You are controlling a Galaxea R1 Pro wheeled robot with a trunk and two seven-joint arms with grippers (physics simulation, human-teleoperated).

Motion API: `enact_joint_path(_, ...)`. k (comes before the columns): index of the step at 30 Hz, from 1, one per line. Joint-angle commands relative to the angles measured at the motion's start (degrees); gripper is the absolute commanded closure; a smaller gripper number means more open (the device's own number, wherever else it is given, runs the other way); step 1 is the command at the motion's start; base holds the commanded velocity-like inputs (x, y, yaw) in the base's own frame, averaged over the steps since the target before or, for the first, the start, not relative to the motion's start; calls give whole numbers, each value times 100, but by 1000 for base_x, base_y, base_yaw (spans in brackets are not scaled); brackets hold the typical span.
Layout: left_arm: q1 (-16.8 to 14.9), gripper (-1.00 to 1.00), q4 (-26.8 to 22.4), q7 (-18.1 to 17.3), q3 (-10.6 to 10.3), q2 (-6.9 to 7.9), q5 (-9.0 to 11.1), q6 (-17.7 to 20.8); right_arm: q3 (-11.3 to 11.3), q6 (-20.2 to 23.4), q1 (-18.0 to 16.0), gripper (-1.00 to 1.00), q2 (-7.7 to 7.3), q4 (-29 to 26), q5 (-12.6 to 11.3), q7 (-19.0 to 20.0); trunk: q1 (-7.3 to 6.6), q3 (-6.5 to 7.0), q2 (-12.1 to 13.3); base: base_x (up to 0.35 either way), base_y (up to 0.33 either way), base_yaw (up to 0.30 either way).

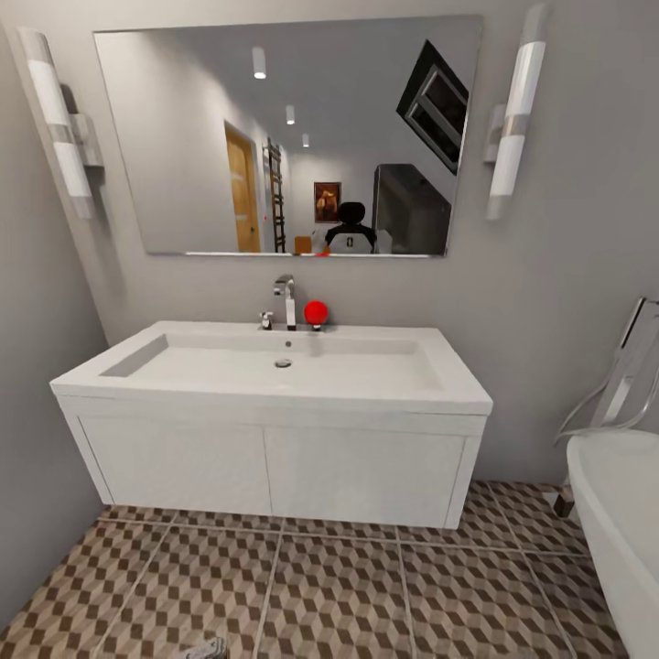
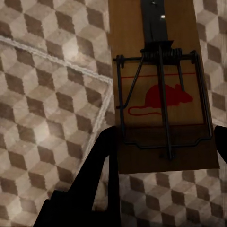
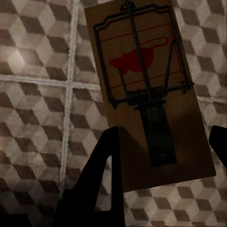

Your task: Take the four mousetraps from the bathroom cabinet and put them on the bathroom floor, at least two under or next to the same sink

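Left tool [image 2: 165, 142] grips a mousetrap [image 2: 163, 90] — right tool [image 3: 163, 142] grips another mousetrap [image 3: 146, 90].

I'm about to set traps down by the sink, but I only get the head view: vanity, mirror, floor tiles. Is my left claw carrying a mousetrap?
Observer: Yes. The left claw grips the left mousetrap, with a finger on each long edge.
Operator: And the right one?
Observer: The right claw grips the right mousetrap the same way, by the end away from its red mouse print.
Operator: What lies beyond them?
Observer: The bathroom floor, its cube-patterned tiles and pale grout lines behind both traps.
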Motion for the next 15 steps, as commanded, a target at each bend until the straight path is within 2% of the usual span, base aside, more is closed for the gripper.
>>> enact_joint_path(1,-1,100,-59,31,-57,-62,39,76,-46,202,2,100,1,-234,61,-5,22,-24,-44,0,0,0)
enact_joint_path(4,-6,100,-204,96,-69,-155,31,270,-53,633,2,100,6,-572,82,-52,88,-78,-164,0,0,0)
enact_joint_path(7,-13,100,-596,425,-75,-197,23,543,-58,1095,0,100,4,-1000,79,-84,154,-132,-285,0,0,0)
enact_joint_path(11,-13,100,-1127,911,-74,-212,18,798,-60,1301,-1,100,8,-1343,79,-106,241,-204,-445,0,0,0)
enact_joint_path(15,-14,100,-1808,1380,-73,-239,-13,1262,-60,1364,-1,100,41,-1505,82,-137,329,-276,-605,0,0,0)
